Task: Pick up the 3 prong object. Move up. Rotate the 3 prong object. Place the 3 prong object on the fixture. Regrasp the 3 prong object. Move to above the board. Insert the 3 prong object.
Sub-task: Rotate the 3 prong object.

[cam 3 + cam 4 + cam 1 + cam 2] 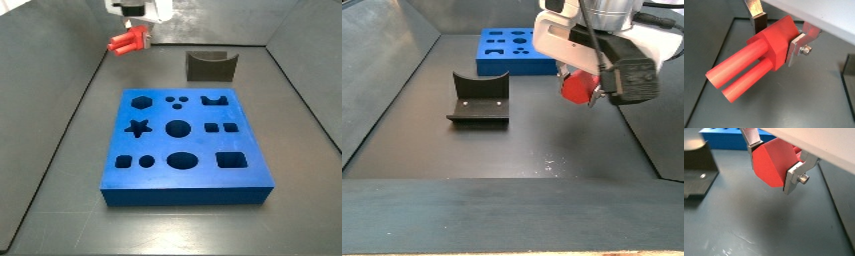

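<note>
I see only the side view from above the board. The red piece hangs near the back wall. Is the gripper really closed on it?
Observer: Yes. In both wrist views the gripper has its silver fingers pressed on the two sides of the 3 prong object.
Operator: Which way do the prongs point?
Observer: In a wrist view they stick out sideways from between the fingers, not down toward the floor.
Operator: Is the piece touching the floor or the fixture?
Observer: No. In a side view it hangs in the air, apart from the fixture.
Operator: Is it over the board?
Observer: No. The board lies nearer the camera in your view.
</note>
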Available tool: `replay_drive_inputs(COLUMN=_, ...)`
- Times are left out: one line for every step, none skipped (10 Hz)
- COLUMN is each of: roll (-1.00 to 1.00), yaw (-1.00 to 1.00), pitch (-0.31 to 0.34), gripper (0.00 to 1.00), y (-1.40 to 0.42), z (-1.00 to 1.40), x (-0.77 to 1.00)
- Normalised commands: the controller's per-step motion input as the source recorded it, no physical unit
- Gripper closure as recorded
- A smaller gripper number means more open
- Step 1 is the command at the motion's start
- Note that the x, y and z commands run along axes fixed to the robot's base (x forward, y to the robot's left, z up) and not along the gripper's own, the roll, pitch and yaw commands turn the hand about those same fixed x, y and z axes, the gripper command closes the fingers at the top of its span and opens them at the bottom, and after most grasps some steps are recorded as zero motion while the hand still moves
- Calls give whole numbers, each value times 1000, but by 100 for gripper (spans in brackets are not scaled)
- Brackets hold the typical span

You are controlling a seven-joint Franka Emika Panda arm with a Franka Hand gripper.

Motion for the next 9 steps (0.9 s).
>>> replay_drive_inputs(roll=4, yaw=-1000, pitch=-8, gripper=100, y=18, z=43, x=-9)
replay_drive_inputs(roll=4, yaw=-1000, pitch=-8, gripper=100, y=18, z=43, x=-9)
replay_drive_inputs(roll=4, yaw=-1000, pitch=-9, gripper=100, y=18, z=43, x=-9)
replay_drive_inputs(roll=4, yaw=-1000, pitch=-9, gripper=100, y=18, z=43, x=-9)
replay_drive_inputs(roll=4, yaw=-1000, pitch=-9, gripper=100, y=18, z=42, x=-9)
replay_drive_inputs(roll=4, yaw=-1000, pitch=-9, gripper=100, y=18, z=42, x=-9)
replay_drive_inputs(roll=4, yaw=-1000, pitch=-10, gripper=100, y=18, z=42, x=-9)
replay_drive_inputs(roll=4, yaw=-1000, pitch=-10, gripper=100, y=18, z=42, x=-9)
replay_drive_inputs(roll=4, yaw=-1000, pitch=-11, gripper=100, y=18, z=42, x=-9)
